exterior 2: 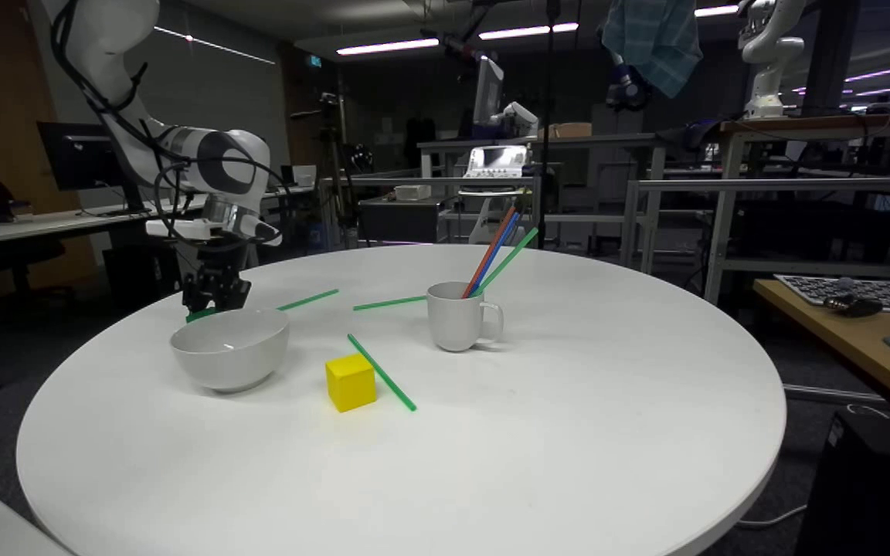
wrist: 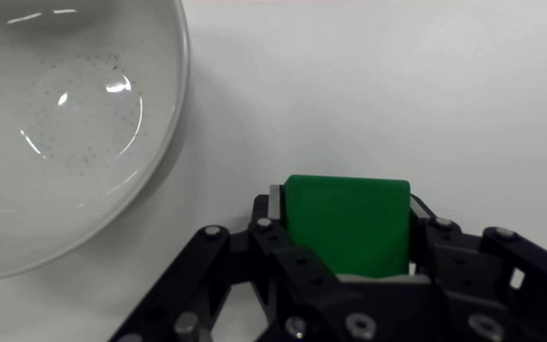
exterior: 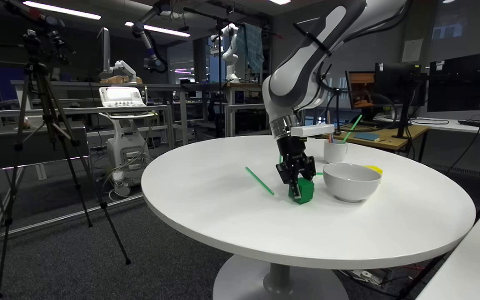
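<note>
Down on worktop (exterior: pixel 206 204), hand (wrist: pixel 347 206) clamped on green cube (wrist: pixel 347 228) by opposite flat sides, best hold imo. Probably light, stiff, hard to break, maybe bit slick. White bowl (exterior: pixel 348 187) just beside, mug (exterior: pixel 335 151) farther off behind it.

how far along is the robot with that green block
Done, it seems: reaching the green block; the jaws straddle it. In hand: the grip, with both jaws against its sides in the wrist view. Left, probably: lifting it, as it appears to rest on the table in an exterior view. The yellow block stands ungripped near the bowl.
</note>
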Robot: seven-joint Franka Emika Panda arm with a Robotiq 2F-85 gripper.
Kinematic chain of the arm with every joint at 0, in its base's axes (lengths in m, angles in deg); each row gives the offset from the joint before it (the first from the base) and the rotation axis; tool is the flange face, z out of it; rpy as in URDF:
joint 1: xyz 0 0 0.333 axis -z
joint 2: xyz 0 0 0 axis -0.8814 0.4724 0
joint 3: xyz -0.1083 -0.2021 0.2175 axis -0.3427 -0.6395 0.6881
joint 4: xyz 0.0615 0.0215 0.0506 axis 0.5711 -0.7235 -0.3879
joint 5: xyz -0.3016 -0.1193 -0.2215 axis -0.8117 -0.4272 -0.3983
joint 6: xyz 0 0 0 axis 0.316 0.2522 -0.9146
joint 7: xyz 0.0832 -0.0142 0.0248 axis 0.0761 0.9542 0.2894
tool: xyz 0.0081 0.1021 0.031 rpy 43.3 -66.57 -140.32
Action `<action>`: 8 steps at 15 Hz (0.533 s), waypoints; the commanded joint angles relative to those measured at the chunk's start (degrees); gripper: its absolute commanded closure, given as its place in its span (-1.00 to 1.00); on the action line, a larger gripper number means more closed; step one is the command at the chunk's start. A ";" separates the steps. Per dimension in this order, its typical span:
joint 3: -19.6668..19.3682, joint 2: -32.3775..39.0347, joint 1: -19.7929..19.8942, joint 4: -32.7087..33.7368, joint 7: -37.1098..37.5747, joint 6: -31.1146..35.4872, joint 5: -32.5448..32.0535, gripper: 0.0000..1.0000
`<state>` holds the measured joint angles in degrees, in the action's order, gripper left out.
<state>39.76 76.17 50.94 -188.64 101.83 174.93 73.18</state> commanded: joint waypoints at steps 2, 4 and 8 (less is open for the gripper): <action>-1.09 -5.70 0.23 -1.73 1.05 -1.71 0.55 0.37; -1.31 -7.33 0.31 -2.11 1.42 -1.88 0.30 0.37; -1.71 -10.38 0.39 -3.21 2.08 -2.47 0.07 0.37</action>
<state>38.49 69.72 51.35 -189.76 102.09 174.65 73.18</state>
